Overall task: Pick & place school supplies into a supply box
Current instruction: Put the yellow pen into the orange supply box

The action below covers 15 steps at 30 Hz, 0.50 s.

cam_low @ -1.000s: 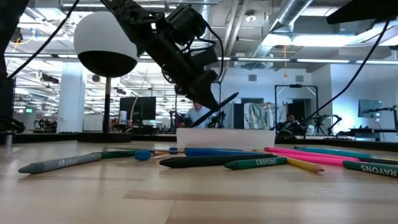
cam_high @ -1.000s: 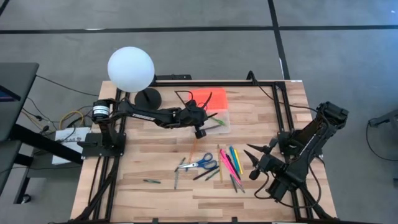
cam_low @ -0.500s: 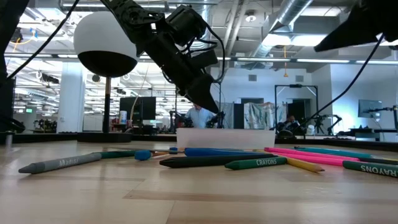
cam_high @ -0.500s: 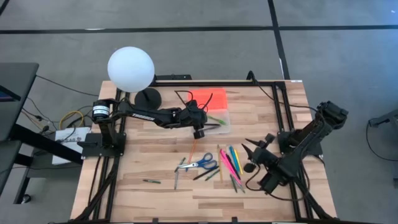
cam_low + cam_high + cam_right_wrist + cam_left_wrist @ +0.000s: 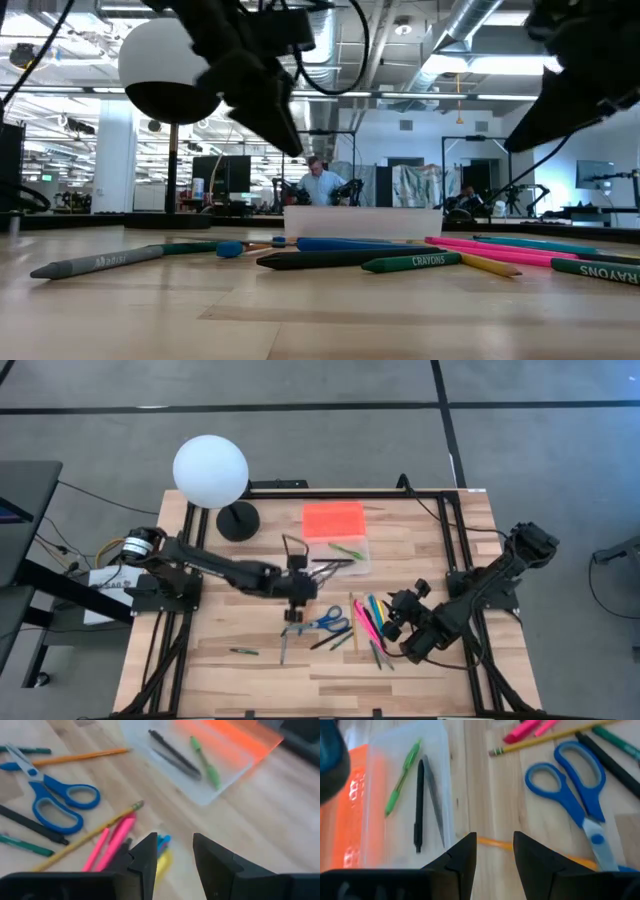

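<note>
Both grippers, left (image 5: 492, 851) and right (image 5: 172, 851), hang open and empty (nothing pinched); straddle one pencil (image 5: 535, 854) squarely before closing.

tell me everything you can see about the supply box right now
The supply box is a small rectangular case with a clear plastic base and a bright orange lid folded open flat behind it. It lies on the wooden table, toward the far edge, beside the lamp's black base. Inside lie three thin items side by side: a green pen, a black pen and a grey one. Neither tool touches it.
</note>
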Each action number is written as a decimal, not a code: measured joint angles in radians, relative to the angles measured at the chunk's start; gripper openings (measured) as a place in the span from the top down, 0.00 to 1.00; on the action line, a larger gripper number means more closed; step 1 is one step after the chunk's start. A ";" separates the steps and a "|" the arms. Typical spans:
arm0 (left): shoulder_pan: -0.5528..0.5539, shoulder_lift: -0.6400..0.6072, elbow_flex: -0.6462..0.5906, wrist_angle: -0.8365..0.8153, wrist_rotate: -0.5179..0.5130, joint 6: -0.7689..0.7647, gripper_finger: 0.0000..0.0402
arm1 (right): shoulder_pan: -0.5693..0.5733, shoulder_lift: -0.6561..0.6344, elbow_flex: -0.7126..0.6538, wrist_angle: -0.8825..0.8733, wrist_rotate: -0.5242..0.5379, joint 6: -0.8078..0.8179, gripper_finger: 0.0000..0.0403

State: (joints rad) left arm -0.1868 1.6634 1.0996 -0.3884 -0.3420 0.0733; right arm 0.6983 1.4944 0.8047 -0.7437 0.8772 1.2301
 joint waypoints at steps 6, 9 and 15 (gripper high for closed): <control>-0.133 -0.002 -0.015 -0.080 -0.147 -0.085 0.69 | -0.022 0.000 -0.047 0.140 -0.100 -0.023 0.70; -0.189 -0.002 -0.030 -0.119 -0.186 -0.138 0.69 | -0.021 0.000 -0.047 0.151 -0.121 -0.004 0.70; -0.285 -0.002 -0.072 -0.165 -0.289 -0.284 0.69 | 0.009 0.039 -0.047 0.154 -0.159 0.066 0.71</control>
State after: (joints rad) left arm -0.4718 1.6615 1.0272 -0.5532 -0.6306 -0.2104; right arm 0.7070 1.5337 0.7575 -0.5893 0.7185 1.2963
